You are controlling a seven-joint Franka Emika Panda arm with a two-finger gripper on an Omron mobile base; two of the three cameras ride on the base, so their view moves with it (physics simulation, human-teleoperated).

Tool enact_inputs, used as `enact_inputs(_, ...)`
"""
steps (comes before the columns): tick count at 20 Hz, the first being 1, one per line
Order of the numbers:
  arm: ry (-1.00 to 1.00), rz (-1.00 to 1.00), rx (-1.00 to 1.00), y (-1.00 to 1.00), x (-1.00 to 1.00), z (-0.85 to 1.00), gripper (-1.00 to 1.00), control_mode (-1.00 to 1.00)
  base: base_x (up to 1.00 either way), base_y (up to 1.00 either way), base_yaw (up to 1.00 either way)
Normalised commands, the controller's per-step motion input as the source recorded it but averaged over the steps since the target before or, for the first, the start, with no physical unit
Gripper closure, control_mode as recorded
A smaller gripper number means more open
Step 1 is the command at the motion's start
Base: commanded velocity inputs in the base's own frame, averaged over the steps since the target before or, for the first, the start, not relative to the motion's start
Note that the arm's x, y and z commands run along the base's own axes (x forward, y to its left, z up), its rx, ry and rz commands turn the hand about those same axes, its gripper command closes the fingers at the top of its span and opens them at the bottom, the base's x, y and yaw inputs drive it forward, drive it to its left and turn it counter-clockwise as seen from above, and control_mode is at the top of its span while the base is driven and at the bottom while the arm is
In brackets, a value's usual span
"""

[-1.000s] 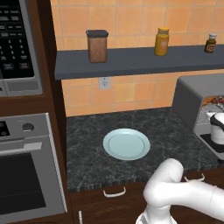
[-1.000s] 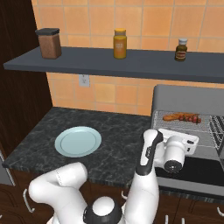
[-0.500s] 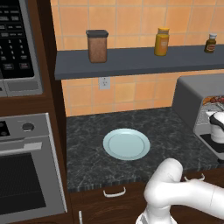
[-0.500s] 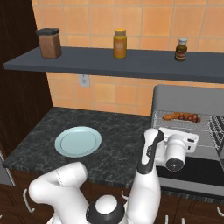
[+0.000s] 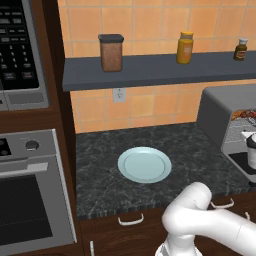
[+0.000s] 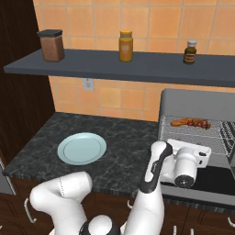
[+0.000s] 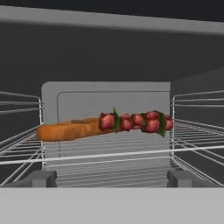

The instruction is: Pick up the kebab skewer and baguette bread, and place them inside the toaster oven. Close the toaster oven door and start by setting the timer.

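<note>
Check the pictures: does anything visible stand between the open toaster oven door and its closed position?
Yes. The gripper, jaws open and empty, sits at the mouth of the toaster oven, above the lowered toaster oven door. The baguette bread and kebab skewer lie inside on the rack.

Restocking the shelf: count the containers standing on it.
3: a brown canister at the left end, a yellow jar mid-shelf, a small dark bottle to the right. None seems hidden.
</note>
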Motion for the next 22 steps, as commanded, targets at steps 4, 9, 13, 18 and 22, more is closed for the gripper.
enact_inputs(4,0.0,0.0,0.0,-0.27,-0.66,0.02,-1.0,-1.0,0.0,0.0,0.0)
enact_inputs(9,0.0,0.0,0.0,-0.36,-0.89,-0.09,-1.0,-1.0,0.0,0.0,0.0)
enact_inputs(13,0.01,0.0,0.0,-0.27,-0.97,-0.17,-1.0,-1.0,0.0,0.0,0.0)
enact_inputs(18,0.02,0.0,0.0,-0.27,-0.95,-0.24,-1.0,-1.0,0.0,0.0,0.0)
enact_inputs(22,0.05,0.0,0.0,-0.14,-0.76,-0.27,-1.0,-1.0,0.0,0.0,0.0)
